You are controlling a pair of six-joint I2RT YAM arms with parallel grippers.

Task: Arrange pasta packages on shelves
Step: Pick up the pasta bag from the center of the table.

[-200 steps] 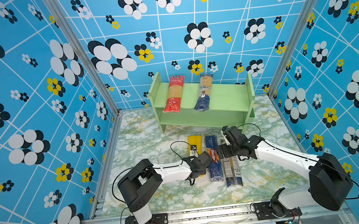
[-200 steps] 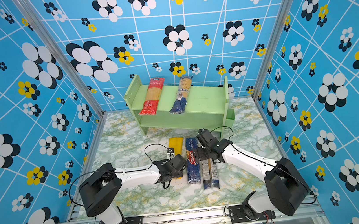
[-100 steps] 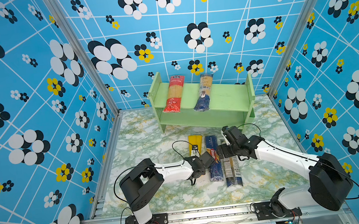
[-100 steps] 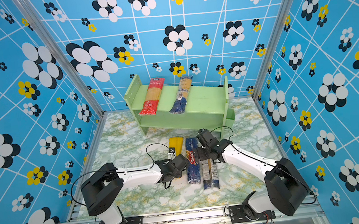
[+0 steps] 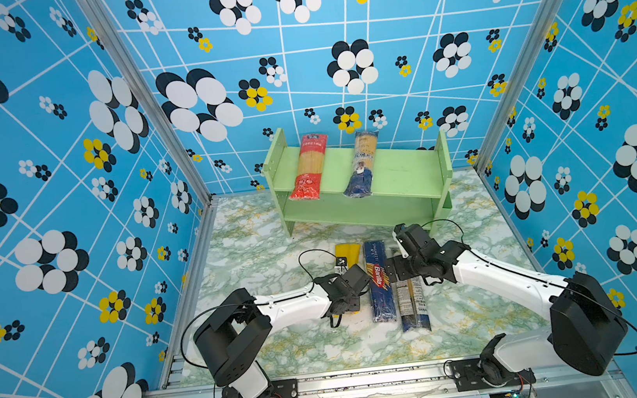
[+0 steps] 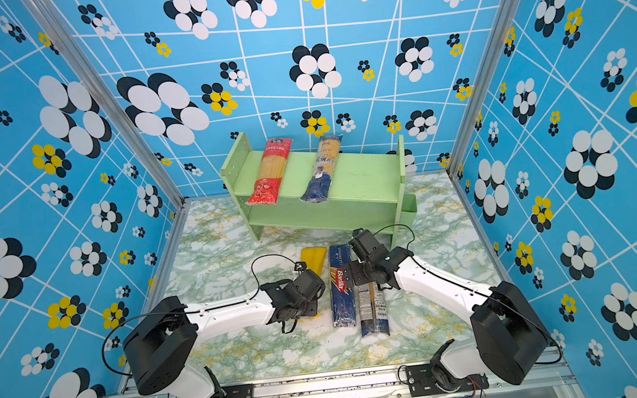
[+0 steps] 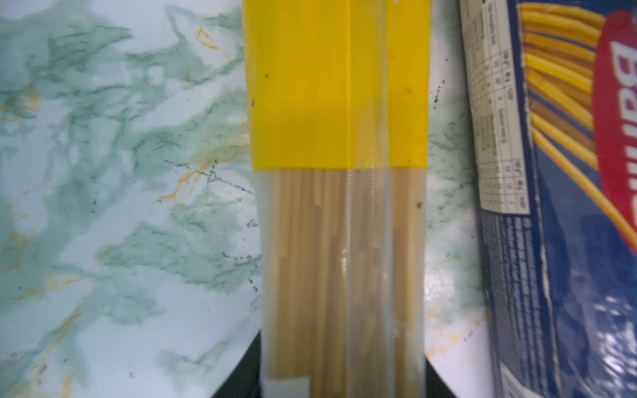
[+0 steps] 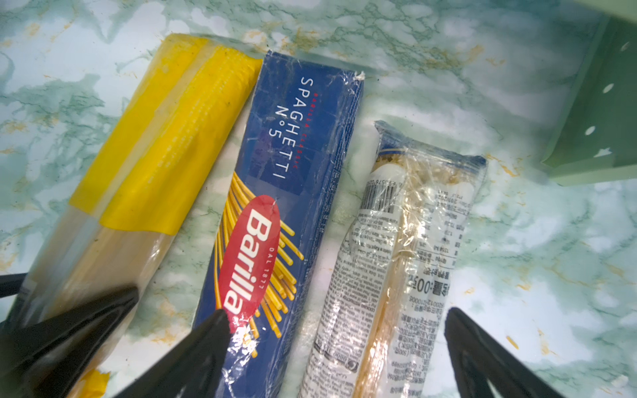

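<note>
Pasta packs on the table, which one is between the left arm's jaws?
The yellow-topped pack: the left gripper has its jaws at both sides of its clear half. The dark blue Barilla pack and the clear white-labelled pack lie alongside, ungripped.

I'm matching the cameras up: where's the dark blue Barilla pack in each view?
Top view: Barilla pack, middle of three lying packs.
Top view: the same spot.
Left wrist: cut off at the picture's edge.
Right wrist: mid-picture, label readable.
Shared landmark: the yellow-topped pack right beside it.
</note>
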